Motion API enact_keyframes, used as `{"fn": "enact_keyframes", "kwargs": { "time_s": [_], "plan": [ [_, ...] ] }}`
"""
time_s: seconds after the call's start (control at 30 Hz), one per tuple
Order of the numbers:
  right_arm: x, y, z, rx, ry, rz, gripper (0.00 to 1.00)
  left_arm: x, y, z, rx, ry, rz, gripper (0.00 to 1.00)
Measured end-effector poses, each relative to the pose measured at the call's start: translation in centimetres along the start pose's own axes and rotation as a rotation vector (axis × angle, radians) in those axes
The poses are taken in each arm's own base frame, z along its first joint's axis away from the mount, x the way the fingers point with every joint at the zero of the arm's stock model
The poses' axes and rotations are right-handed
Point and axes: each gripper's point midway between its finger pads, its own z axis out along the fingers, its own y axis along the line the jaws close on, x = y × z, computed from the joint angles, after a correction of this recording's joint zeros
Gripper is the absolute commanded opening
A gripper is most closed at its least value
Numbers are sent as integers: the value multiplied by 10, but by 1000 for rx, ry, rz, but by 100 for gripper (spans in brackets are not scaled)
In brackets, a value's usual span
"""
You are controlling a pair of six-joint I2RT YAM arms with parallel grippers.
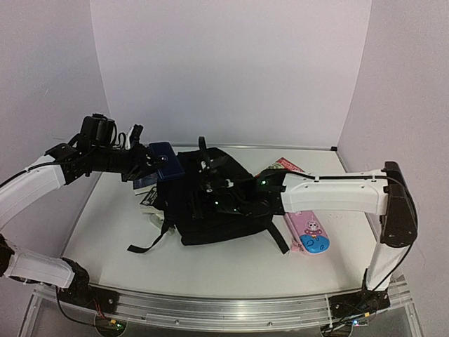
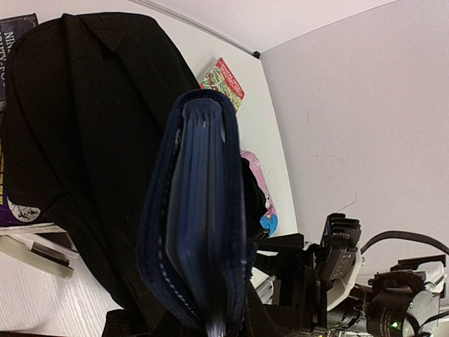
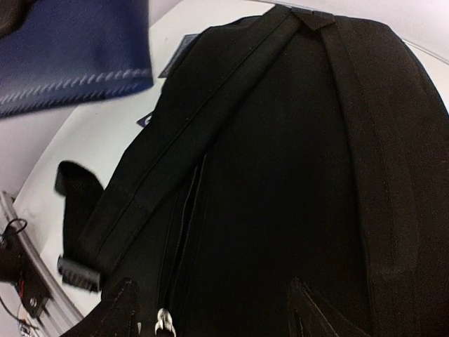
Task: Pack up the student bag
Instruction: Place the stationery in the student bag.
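Top view: backpack (image 1: 210, 214) lies flat mid-frame on the table (image 1: 105, 239), with a strap trailing to the lower left. Left gripper (image 1: 151, 161), left of centre, is clamped on a dark blue notebook (image 1: 168, 160) held over the bag's upper left edge. The right arm (image 1: 337, 193) reaches in from the right across the bag. A pink-and-blue pencil case (image 1: 312, 237) sits just right of the bag.

Left wrist view: the notebook is edge-on at centre, the backpack fills the left half behind it, and a red-and-green book (image 2: 223, 83) lies at upper centre.

Right wrist view: the backpack fills the frame. Right gripper (image 3: 209, 289) has its fingers (image 3: 118, 309) spread apart at the bottom edge with nothing held. A zipper pull (image 3: 163, 321) sits at bottom left.
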Motion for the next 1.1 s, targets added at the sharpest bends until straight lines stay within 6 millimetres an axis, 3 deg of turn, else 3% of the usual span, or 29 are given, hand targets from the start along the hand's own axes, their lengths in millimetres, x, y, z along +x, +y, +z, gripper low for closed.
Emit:
{"fn": "enact_keyframes", "kwargs": {
  "time_s": [0.3,0.53,0.83,1.1],
  "plan": [
    [11,-5,35,105,57,-20,48,8,7,-1,-20,21,-13,0],
    [11,-12,38,167,59,-15,31,12,4,-9,-19,20,-11,0],
    [11,-24,45,246,45,3,0,17,2,-7,6,49,-26,0],
    [5,-38,45,296,15,71,0,36,13,17,38,158,-122,0]
  ]
}}
